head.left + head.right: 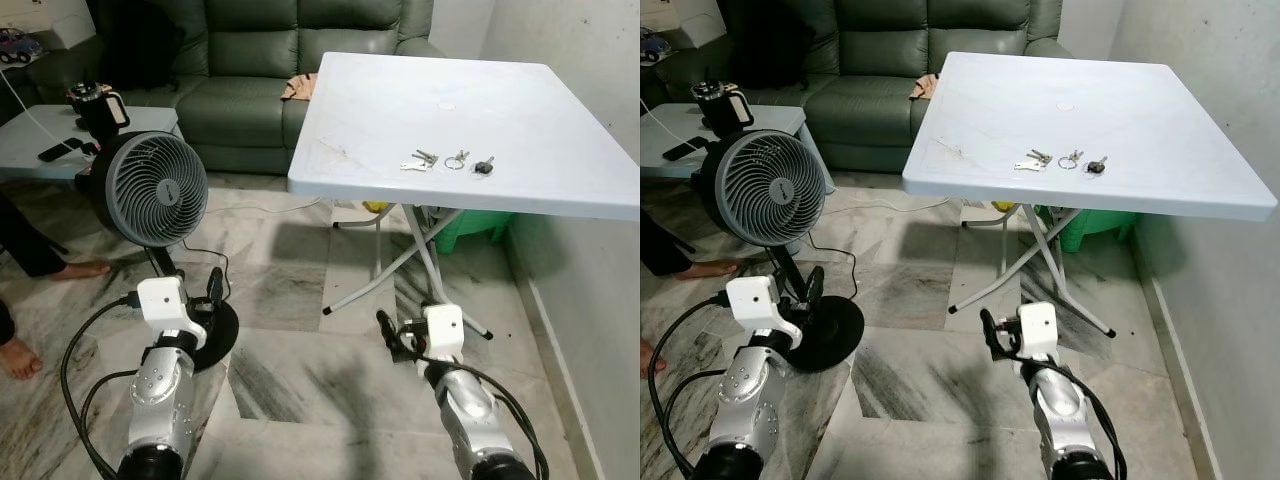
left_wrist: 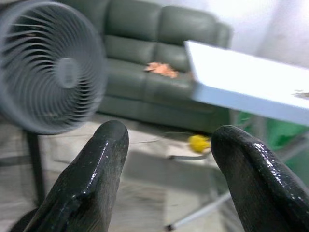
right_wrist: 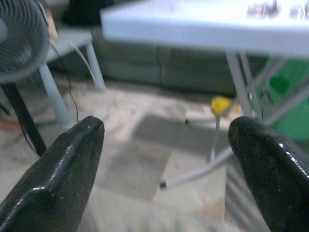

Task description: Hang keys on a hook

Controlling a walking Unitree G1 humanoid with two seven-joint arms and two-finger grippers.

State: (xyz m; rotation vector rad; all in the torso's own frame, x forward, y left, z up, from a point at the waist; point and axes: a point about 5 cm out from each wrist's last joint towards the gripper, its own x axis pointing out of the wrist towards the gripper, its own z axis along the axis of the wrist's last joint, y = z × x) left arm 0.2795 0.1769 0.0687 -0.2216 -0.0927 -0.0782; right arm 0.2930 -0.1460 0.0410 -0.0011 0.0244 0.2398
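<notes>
Keys point(image 1: 421, 160): we saw a small bunch lying flat on the white folding table point(image 1: 560, 120), beside a key ring point(image 1: 457, 159) and a dark-headed key point(image 1: 484, 166).
Left gripper point(image 2: 166, 159): we found its fingers spread apart and empty, held low beside the standing fan point(image 1: 153, 189).
Right gripper point(image 3: 166, 154): fingers were wide apart, holding nothing, low before the table's legs.
Background: green sofa point(image 1: 250, 60).

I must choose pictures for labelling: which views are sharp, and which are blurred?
Both eye views are sharp: the keys on the table read clearly. Left wrist view: the fan is smeared. Right wrist view: soft throughout, the keys only a blur.
</notes>
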